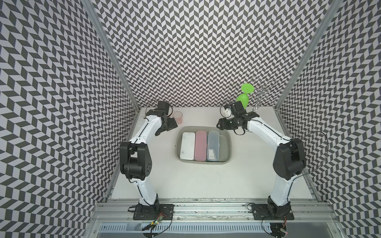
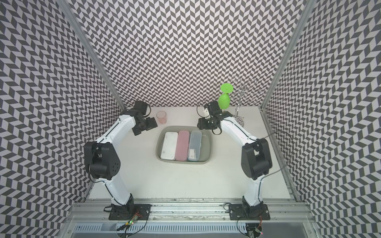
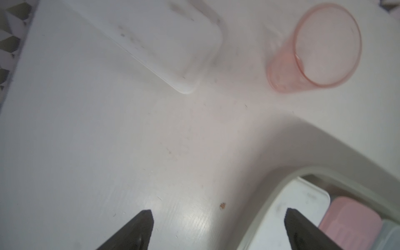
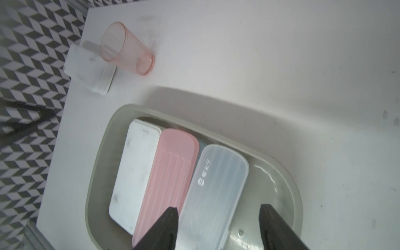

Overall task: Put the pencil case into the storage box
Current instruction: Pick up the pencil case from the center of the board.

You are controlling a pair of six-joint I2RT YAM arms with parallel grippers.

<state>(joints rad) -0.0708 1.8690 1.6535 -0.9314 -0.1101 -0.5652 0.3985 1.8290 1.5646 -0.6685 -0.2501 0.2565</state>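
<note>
The grey-olive storage box sits mid-table with three pencil cases lying abreast in it: white, pink and clear blue. My right gripper hovers over the box's far right corner. It is open, its fingers empty and well above the clear blue case. My left gripper is open and empty above the table, by the box's far left corner.
A pink translucent cup stands behind the box on the left. Beside it lies a flat white lidded box. A green goblet hangs on a wire rack at the back right.
</note>
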